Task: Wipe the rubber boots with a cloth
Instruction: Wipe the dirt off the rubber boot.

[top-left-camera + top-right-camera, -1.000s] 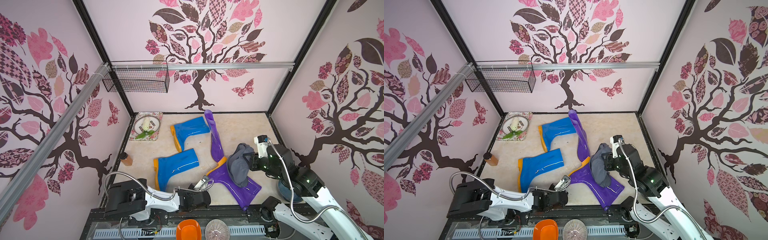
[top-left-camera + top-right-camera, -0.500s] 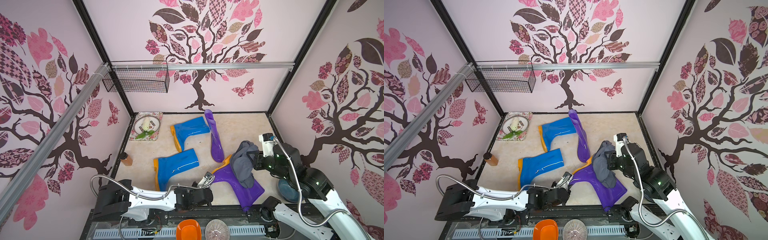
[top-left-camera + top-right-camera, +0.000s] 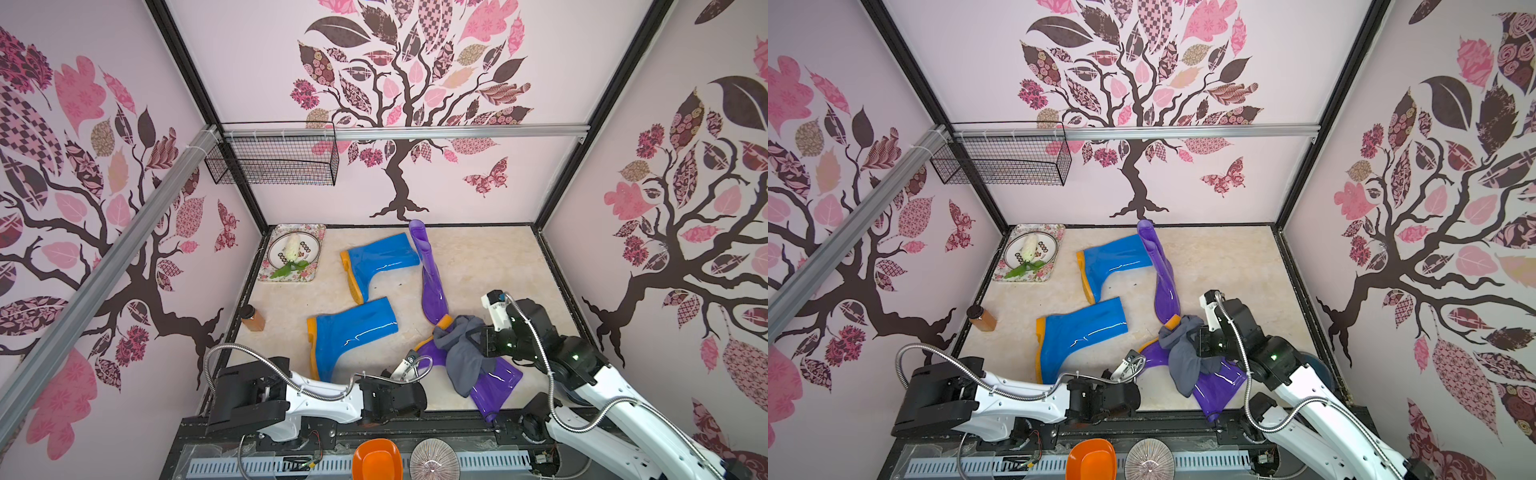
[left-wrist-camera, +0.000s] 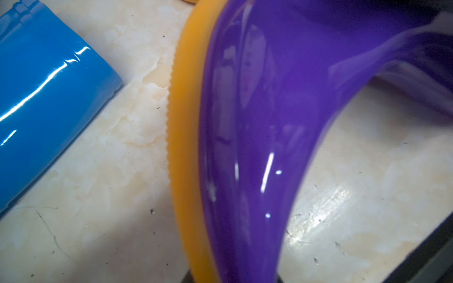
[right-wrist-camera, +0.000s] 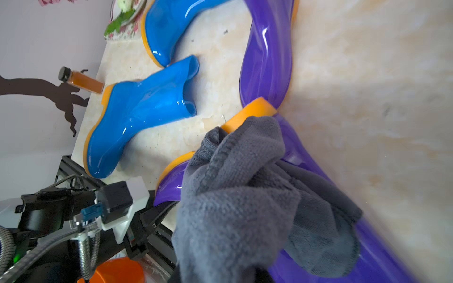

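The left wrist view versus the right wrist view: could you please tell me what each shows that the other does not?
Only the left wrist view shows the fine ridges along the near purple boot's orange sole. Only the right wrist view shows the cloth draped over that boot, the far purple boot, the far blue boot and the amber bottle. Both show the near purple boot, the near blue boot and the marbled tabletop.

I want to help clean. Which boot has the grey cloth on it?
The purple boot nearest the robot: the cloth drapes over its middle. No cloth covers the far purple boot or blue boots.
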`<state>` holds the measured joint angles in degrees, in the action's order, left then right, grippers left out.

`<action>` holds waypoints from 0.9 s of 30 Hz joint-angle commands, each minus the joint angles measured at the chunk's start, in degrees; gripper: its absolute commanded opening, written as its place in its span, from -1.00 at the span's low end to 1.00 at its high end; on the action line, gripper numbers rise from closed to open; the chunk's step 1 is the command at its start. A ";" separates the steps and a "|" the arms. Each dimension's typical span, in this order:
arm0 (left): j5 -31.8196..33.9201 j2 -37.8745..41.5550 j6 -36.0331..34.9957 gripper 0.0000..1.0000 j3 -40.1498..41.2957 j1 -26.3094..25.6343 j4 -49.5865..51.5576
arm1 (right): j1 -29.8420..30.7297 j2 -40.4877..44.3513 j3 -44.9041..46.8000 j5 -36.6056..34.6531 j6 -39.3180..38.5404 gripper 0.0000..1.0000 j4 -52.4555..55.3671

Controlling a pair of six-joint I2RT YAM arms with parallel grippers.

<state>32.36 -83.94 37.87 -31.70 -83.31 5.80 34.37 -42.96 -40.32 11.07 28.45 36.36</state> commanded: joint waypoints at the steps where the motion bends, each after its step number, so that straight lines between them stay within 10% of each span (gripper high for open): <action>1: -0.79 0.02 -1.04 -0.49 2.42 -1.07 -2.48 | 0.14 -3.17 4.96 8.61 4.46 -1.00 -11.37; 4: 0.07 2.11 -1.19 -0.36 4.11 -1.04 -2.92 | 2.06 -6.93 8.33 13.79 6.67 -1.00 -20.95; 13: -1.61 6.18 -2.93 -0.69 6.01 -1.07 -3.28 | 3.34 -9.94 5.96 -9.63 4.40 -1.00 -18.93; 17: -3.33 6.77 -4.13 -1.00 4.95 -1.07 -3.22 | 6.70 -15.20 4.29 -0.12 3.73 -1.00 -20.86; 27: -4.49 8.07 -4.52 -1.00 6.14 -1.07 -3.33 | 18.54 -20.38 9.36 10.63 13.14 -1.00 -38.26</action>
<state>29.47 -76.69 35.55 -26.50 -83.83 5.32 52.82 -59.64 -31.81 16.93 37.69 5.21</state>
